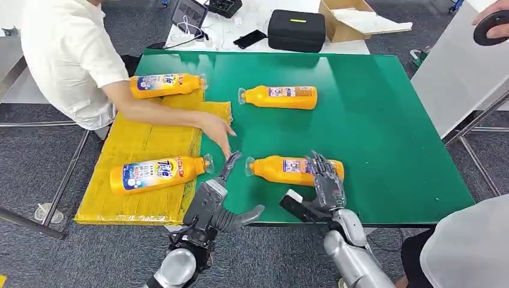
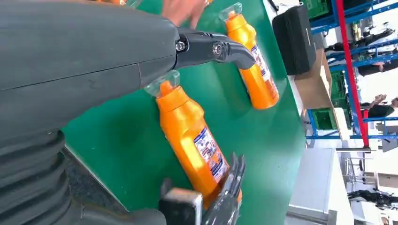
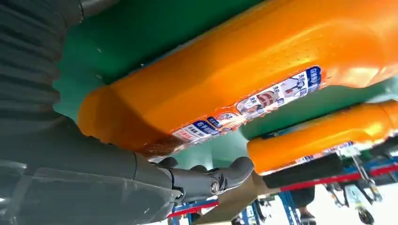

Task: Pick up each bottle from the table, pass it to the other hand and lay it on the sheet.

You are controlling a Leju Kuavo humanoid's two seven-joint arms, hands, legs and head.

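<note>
Two orange bottles lie on the green table (image 1: 384,132): a near bottle (image 1: 288,169) (image 2: 192,136) (image 3: 244,79) and a far bottle (image 1: 282,96) (image 2: 256,65) (image 3: 319,136). Two more lie on the yellow sheet (image 1: 144,141), one near (image 1: 157,174) and one far (image 1: 165,84). My right hand (image 1: 324,183) (image 3: 94,187) hovers at the near bottle's base end, its fingers spread over the base and its thumb held apart. The bottle still lies flat. My left hand (image 1: 216,198) (image 2: 94,56) is open at the table's front edge, a finger pointing toward that bottle's cap.
A person in white leans in from the back left; their hand (image 1: 217,129) reaches over the sheet's right edge, close to my left hand. A black case (image 1: 296,30) and a cardboard box (image 1: 354,21) stand behind the table. Another person (image 1: 468,246) stands at the front right.
</note>
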